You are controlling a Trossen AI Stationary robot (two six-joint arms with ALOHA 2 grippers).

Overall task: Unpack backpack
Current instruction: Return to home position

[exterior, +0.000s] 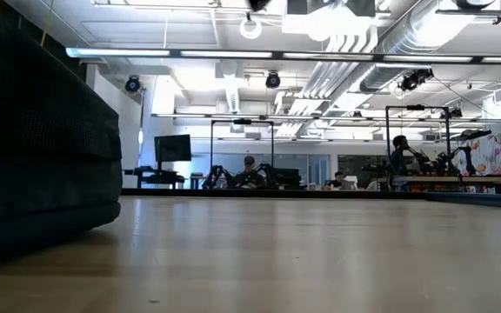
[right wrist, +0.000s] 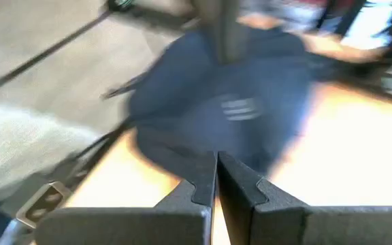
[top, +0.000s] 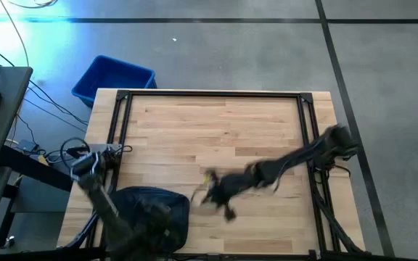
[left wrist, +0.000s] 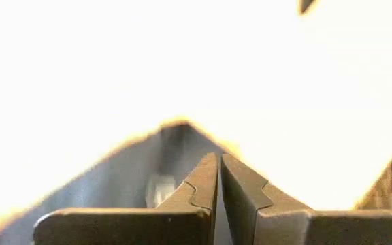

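The dark navy backpack (top: 154,210) lies on the table's near left part and fills the left of the low view (exterior: 33,156). Its front with the small white logo (right wrist: 240,107) faces my right gripper. My right gripper (right wrist: 216,163) is shut, blurred, and hangs above the wood just right of the backpack (top: 212,192); nothing shows between its fingers. My left arm reaches over the backpack from the left. Its gripper (left wrist: 220,163) is shut, with a grey-blue surface (left wrist: 135,177) close behind the fingers and glare over the rest. My left gripper is shut over the backpack, but the glare and the dark arm hide the fingertips; I cannot tell whether it touches the fabric.
A bright blue bin (top: 115,78) stands on the floor beyond the table's far left corner. A black frame (top: 209,94) runs around the tabletop. Bare wood (top: 223,130) spreads over the far half and the right side. People sit at desks far behind the table.
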